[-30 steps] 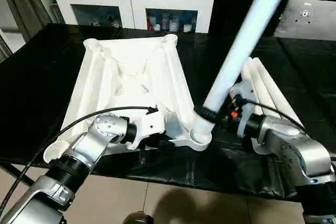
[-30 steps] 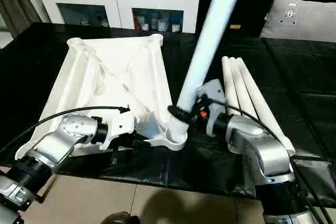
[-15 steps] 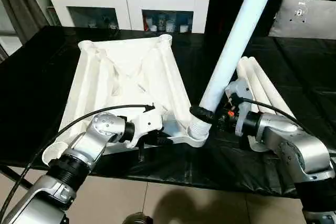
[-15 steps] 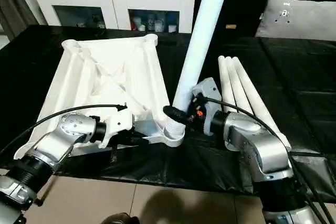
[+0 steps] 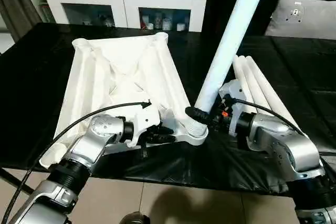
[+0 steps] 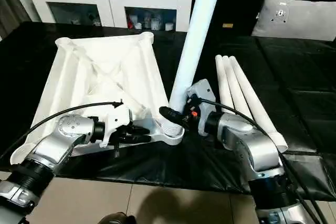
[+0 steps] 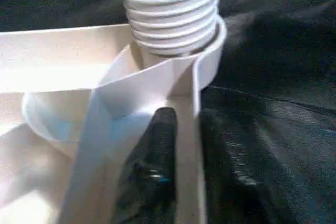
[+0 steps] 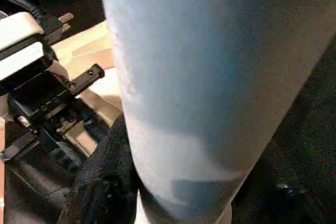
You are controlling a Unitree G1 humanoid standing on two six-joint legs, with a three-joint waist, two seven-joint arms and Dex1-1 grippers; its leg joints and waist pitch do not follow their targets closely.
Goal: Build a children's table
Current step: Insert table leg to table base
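Leg [image 5: 231,30] clamped low by right gripper [image 5: 202,115], threaded end in tabletop [image 5: 121,77] socket at lower centre, long axis leaning toward upper right; left gripper [image 5: 167,133] slightly parted, straddling a tabletop rib just left.

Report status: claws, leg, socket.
Right claw shut on the leg, threaded end at the near corner socket, threads showing. Left claw at the tabletop rim beside it. Three spare legs lie right, out of the way.
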